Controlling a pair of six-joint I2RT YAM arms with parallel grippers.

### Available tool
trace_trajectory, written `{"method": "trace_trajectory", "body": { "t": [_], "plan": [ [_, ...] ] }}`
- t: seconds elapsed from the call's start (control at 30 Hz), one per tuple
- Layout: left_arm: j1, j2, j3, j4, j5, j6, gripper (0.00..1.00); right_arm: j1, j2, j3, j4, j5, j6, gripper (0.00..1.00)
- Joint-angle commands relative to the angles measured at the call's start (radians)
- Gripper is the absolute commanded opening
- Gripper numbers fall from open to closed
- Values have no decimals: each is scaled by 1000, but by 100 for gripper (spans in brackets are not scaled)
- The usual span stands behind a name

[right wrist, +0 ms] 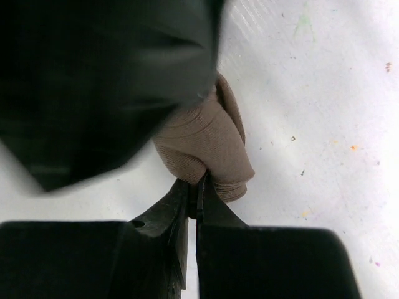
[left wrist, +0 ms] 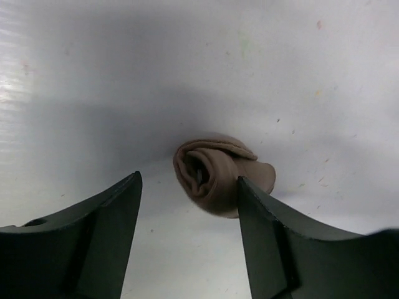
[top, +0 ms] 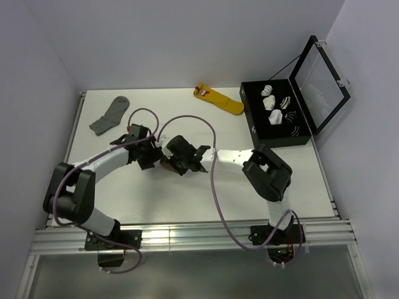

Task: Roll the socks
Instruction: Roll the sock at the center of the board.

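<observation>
The tan-brown sock (left wrist: pixel 215 171) lies rolled into a tight bundle on the white table, mid-table in the top view (top: pixel 167 165). Its striped cuff is hidden inside the roll. My left gripper (left wrist: pixel 188 177) is open, and the roll sits just beyond its tips, against the right finger (left wrist: pixel 262 212). In the top view the left gripper (top: pixel 153 159) is right beside the roll on its left. My right gripper (right wrist: pixel 196 184) is shut on a fold of the sock (right wrist: pixel 202 140), coming from the right (top: pixel 177 163). The dark blur at the upper left of the right wrist view is the left gripper (right wrist: pixel 93 75).
A plain grey sock (top: pixel 110 116) lies at the far left. A yellow sock with a red tag (top: pixel 218 99) lies at the back middle. A black box (top: pixel 254 124) with its lid (top: pixel 321 75) up holds several rolled socks at the back right. Purple cables loop over both arms.
</observation>
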Motion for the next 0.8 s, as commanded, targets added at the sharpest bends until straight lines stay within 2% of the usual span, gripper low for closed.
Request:
{"method": "trace_trajectory", "body": {
  "t": [0.0,0.2,0.33,0.57,0.77],
  "plan": [
    [14,-130,-81,39,-51,-91,68,-55,70,-35,-168,-104,51,0],
    [11,-276,-265,268,-49,-248,70,-87,99,18,-200,-254,88,0],
    [7,-311,-342,389,-64,-279,71,-110,109,41,-219,-328,85,0],
    [-21,-285,-420,596,-80,-320,72,-152,132,60,-226,-474,94,0],
    [-45,-234,-482,757,-89,-399,74,-175,147,72,-232,-522,97,0]
  ]
}}
